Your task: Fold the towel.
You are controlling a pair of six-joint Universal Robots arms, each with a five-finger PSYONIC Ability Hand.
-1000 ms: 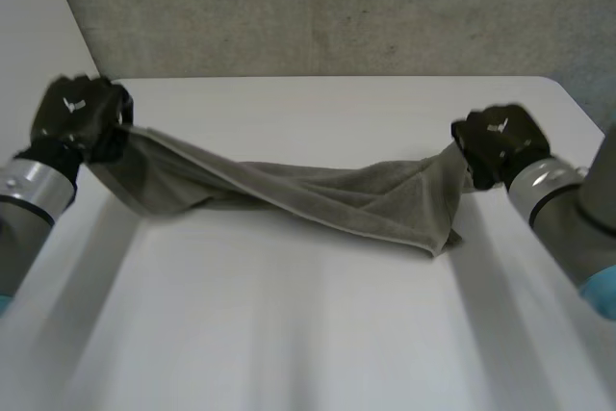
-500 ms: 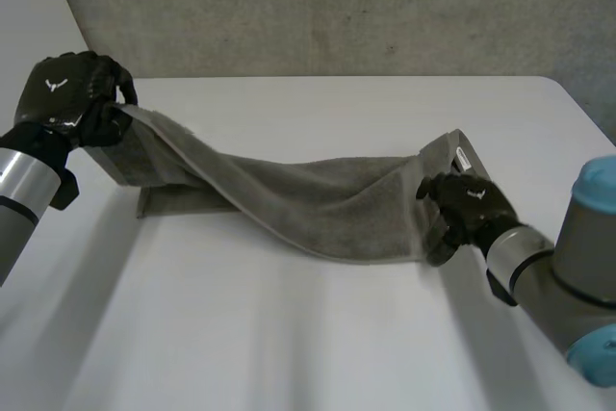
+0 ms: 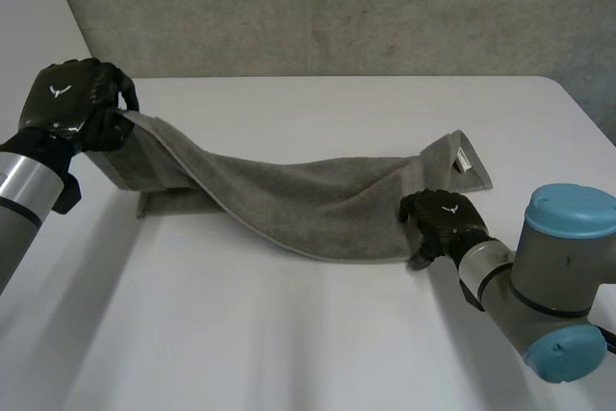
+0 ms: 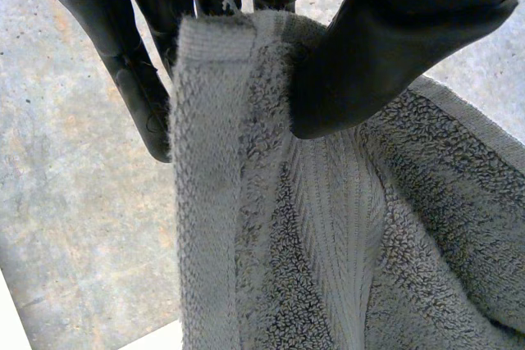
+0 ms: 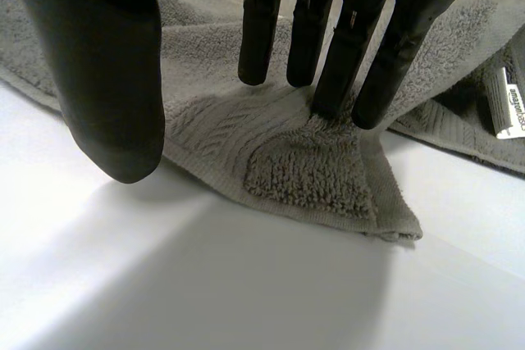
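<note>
Left hand [image 4: 369, 47] is clamping one short end of the grey terry-cloth towel [image 3: 289, 199]. Its thumb is pressing the hem against the fingers [image 4: 119, 55], and it is holding that end lifted off the white table [image 3: 289, 353] at about ten o'clock. From there the towel is sagging in a long, twisted band across the table's middle towards four o'clock, where it is lying on the surface. Right hand [image 3: 441, 221] is resting at that four o'clock end. Its straight fingers [image 5: 349, 38] are touching down on the flat near corner with the thumb spread apart from them, gripping nothing. A small white sewn label [image 3: 464, 159] is showing on the hem at about one o'clock of that hand.
</note>
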